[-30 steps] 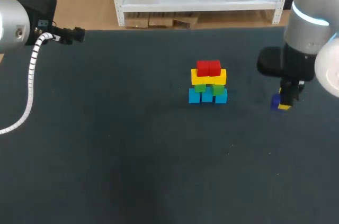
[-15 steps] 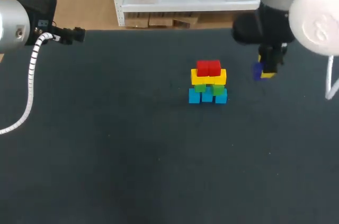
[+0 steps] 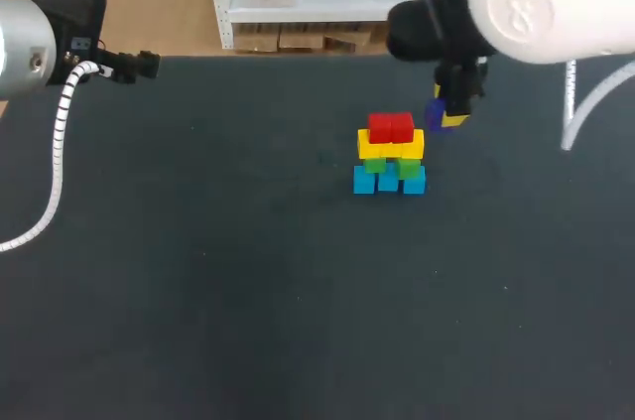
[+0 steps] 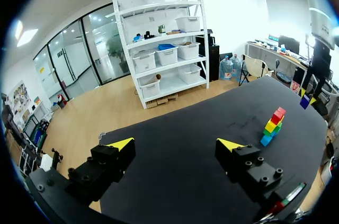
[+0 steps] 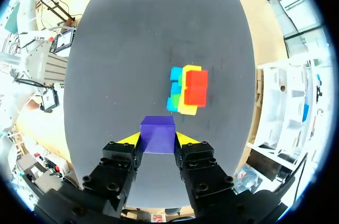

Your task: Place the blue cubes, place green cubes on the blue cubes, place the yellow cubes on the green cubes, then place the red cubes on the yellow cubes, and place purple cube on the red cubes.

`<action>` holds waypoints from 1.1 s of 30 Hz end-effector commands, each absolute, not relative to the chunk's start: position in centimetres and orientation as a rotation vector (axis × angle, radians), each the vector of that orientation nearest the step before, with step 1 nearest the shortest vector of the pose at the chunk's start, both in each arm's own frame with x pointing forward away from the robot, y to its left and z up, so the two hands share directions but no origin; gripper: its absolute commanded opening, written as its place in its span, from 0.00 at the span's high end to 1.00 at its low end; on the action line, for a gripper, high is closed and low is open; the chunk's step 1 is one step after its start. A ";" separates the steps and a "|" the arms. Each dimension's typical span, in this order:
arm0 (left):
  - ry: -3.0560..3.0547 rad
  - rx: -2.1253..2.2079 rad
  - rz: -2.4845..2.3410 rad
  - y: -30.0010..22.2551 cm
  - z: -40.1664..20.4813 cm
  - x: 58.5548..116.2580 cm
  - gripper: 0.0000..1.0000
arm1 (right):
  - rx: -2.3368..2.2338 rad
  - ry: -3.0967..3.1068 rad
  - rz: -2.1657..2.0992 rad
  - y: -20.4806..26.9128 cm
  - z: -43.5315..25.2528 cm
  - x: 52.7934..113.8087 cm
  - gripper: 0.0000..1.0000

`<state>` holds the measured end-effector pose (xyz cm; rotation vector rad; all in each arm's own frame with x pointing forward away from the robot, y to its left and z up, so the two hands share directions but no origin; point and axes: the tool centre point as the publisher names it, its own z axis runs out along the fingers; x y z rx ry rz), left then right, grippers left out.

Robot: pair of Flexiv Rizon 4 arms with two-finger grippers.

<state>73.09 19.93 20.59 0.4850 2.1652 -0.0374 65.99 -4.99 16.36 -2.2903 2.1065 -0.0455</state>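
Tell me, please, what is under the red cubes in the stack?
Directly under the red cubes lie the yellow cubes, then the green cubes, then the blue cubes on the table. Rear cubes in lower layers, if any, are hidden.

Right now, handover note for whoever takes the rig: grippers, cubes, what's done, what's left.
Right gripper: shut on purple cube, held in the air beside the pile, not over it yet.
Left gripper: open, empty, well away from the cubes.
Done: blue cubes at the bottom, green cubes on them, then yellow cubes, with red cubes on top.
Left: set purple cube on red cubes, then release.
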 end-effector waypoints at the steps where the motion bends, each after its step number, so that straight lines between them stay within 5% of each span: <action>1: 2.162 0.481 -0.037 19.9 20.5 73.1 0.00 | -2.312 2.117 -0.013 -4.0 16.2 67.4 1.00; 33: 2.162 0.481 -0.037 19.9 20.5 73.1 0.00 | -2.321 2.231 0.048 -0.1 12.8 71.9 1.00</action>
